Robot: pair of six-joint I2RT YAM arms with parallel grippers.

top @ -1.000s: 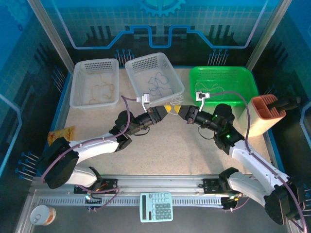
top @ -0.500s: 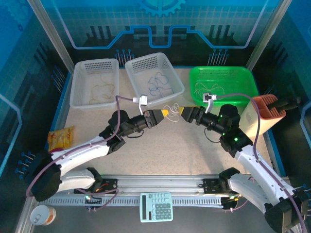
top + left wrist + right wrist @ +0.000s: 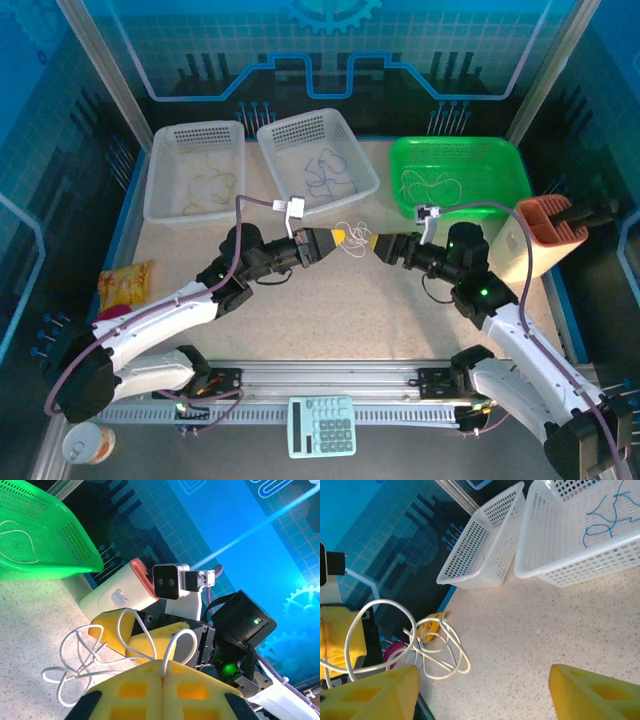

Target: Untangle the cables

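My left gripper (image 3: 341, 237) is shut on a whitish cable (image 3: 356, 230) at mid-table. In the left wrist view the yellow pads (image 3: 150, 690) pinch one loop of that cable (image 3: 85, 652), and its other curls trail down toward the tabletop. My right gripper (image 3: 377, 246) faces it from the right, open, with nothing between its fingers (image 3: 375, 692). The cable (image 3: 440, 652) lies just left of that gap. More cables lie in the baskets: tan ones (image 3: 205, 186), a blue-grey one (image 3: 324, 172) and whitish ones (image 3: 432, 184).
Two white baskets (image 3: 160, 185) (image 3: 272, 148) and a green basket (image 3: 512, 170) line the back. An orange-and-white holder (image 3: 540, 240) stands at the right, a yellow packet (image 3: 125, 276) at the left. A calculator (image 3: 322, 425) and a can (image 3: 88, 443) sit by the near rail.
My right gripper has opened, let go of the cable and drawn back to the right. The left gripper has shifted slightly toward me, still holding the cable.
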